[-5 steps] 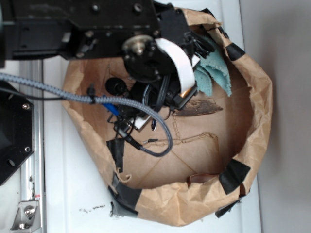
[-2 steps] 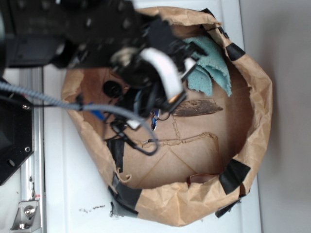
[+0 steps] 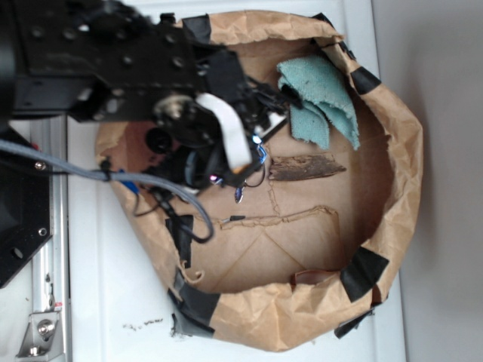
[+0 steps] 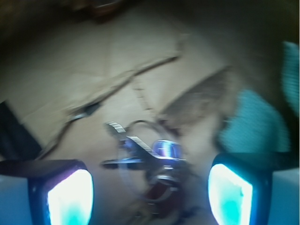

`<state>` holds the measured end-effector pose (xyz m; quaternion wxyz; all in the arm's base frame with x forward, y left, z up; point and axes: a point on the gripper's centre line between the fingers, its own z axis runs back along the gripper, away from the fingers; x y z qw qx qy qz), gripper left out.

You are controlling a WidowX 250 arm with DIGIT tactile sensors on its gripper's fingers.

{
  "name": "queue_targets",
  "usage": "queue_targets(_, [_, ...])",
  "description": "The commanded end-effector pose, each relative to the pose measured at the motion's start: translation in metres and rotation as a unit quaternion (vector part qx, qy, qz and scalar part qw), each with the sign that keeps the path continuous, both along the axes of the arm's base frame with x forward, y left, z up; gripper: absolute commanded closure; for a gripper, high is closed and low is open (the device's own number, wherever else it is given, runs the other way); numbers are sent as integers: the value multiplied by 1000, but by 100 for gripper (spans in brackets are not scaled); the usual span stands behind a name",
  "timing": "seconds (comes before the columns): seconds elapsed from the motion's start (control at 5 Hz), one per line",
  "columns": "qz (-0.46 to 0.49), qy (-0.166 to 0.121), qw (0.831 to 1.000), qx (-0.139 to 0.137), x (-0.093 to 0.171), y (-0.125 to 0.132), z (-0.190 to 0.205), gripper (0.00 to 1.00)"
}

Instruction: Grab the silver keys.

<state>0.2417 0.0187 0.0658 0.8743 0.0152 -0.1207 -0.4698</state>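
The keys (image 4: 147,161) lie on the floor of the paper bag (image 3: 392,113), fanned on thin round rings, just left of the wood sliver (image 3: 304,167). The tool (image 4: 150,192) hangs over them with its jaws apart, one glowing pad (image 4: 70,197) on each side, so closing should likely catch the bunch. The keys look hard, shiny and thin; the sliver is brown and splintered. To its right, farther back, lies soft teal cloth (image 3: 321,102). The crumpled, taped bag stands on a white table (image 3: 113,302).
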Motion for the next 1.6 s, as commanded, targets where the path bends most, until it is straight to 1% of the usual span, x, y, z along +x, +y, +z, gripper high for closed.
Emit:
queue_targets(0.0, [1, -37, 999, -1, -8, -3, 4, 0])
queue_targets(0.2, [0, -38, 999, -15, -2, -8, 5, 0])
queue_targets(0.4, [8, -47, 999, -7, 3, -14, -3, 0])
queue_targets(0.6, [7, -61, 998, -5, 5, -16, -12, 0])
queue_targets(0.8, [3, -78, 997, -4, 12, -16, -26, 0])
queue_targets(1.0, [6, -111, 994, -5, 20, -16, -34, 0])
queue_targets(1.2, [21, -133, 991, -15, 30, -17, -28, 2])
queue_targets(1.4, [38, -137, 989, -27, 37, -15, -19, 100])
